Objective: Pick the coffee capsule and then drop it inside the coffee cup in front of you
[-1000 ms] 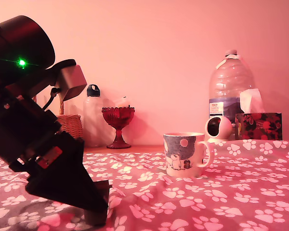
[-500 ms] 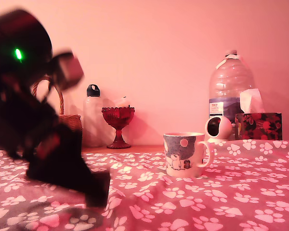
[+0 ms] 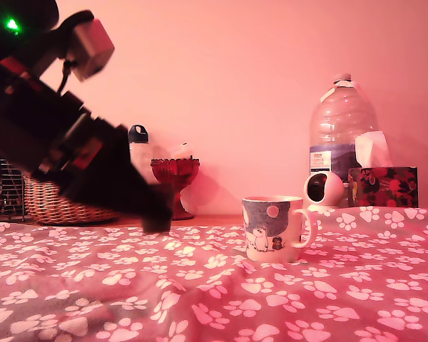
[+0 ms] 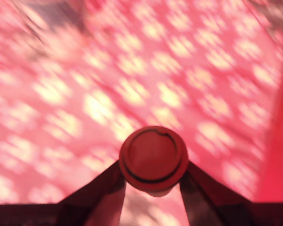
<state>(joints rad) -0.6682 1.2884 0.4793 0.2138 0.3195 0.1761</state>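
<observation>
Your hand holds the capsule above the paw-print cloth, left of the cup.

The pink paw-print cloth (image 3: 285, 299) covers the desk. Your arm (image 3: 50, 135) fills the exterior view's left, with the hand (image 3: 155, 214) raised over the cloth. In the wrist view, its fingers (image 4: 96, 188) grasp the round coffee capsule (image 4: 153, 157). The coffee cup (image 3: 272, 228) stands upright, well apart on the exterior view's right; you cannot see inside it.

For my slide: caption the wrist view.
Hand grips a round coffee capsule above the blurred paw-print cloth.
</observation>
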